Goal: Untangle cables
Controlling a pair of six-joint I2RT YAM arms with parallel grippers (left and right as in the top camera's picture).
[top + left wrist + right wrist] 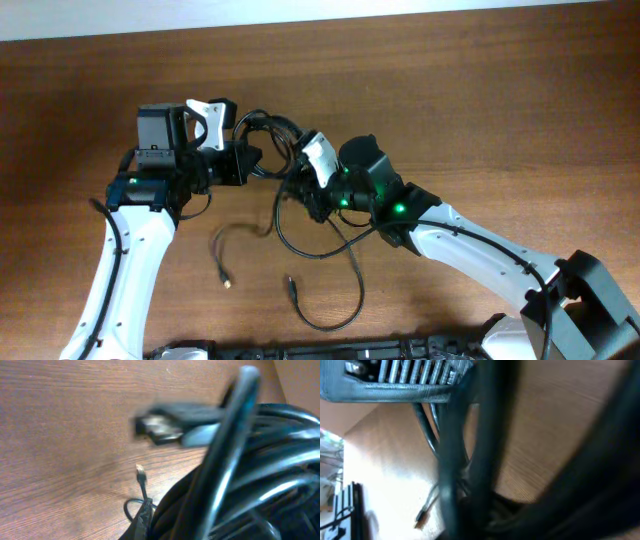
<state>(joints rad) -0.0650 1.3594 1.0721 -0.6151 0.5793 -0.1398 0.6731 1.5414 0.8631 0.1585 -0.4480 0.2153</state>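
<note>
Tangled black cables (270, 128) between both arms' jaws, loose plug ends (292, 288) on wooden table (480, 90).

Robot lab bench: wooden table (480, 80) carrying two robot arms (470, 240)

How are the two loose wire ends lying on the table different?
The left cable end has a small pale tip; the right cable end has a chunkier dark plug. The left one's cord bends in a short hook; the right one's swings round a big loop. Both lie loose on the table.
</note>
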